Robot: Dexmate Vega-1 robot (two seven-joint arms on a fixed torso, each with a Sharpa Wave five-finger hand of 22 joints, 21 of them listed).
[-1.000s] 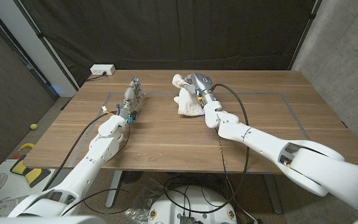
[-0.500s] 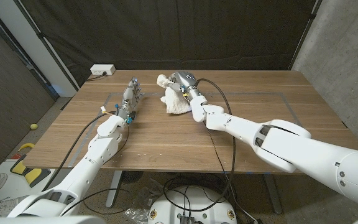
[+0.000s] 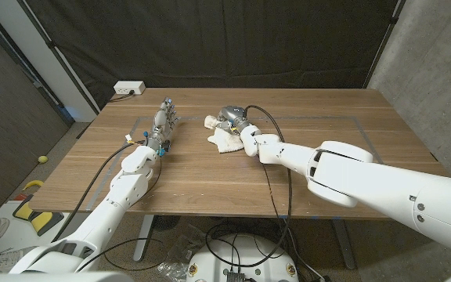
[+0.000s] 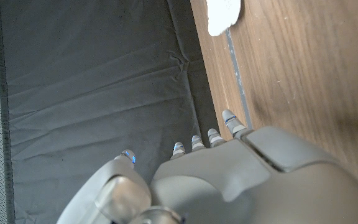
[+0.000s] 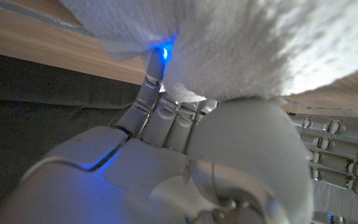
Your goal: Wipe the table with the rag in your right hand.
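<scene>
A crumpled white rag [image 3: 224, 139] lies on the wooden table [image 3: 210, 176] near the middle of its far half. My right hand [image 3: 231, 119] presses on the rag from behind and grips it; up close the white rag [image 5: 241, 43] bulges over the curled fingers [image 5: 166, 112]. My left hand [image 3: 164, 124] is held on edge above the table to the left of the rag, fingers straight and apart, holding nothing. In the left wrist view the left hand [image 4: 229, 168] points along the table, and a corner of the rag [image 4: 224, 14] shows ahead.
A white power box [image 3: 129, 88] sits at the table's far left corner. Thin taped lines [image 3: 327, 119] mark a rectangle on the tabletop. A dark curtain hangs behind the table. Wood shows bare on the right half and along the front edge.
My right hand has lowered the rag onto the table, slightly leftward, close to my left hand. The left hand has stayed put.
</scene>
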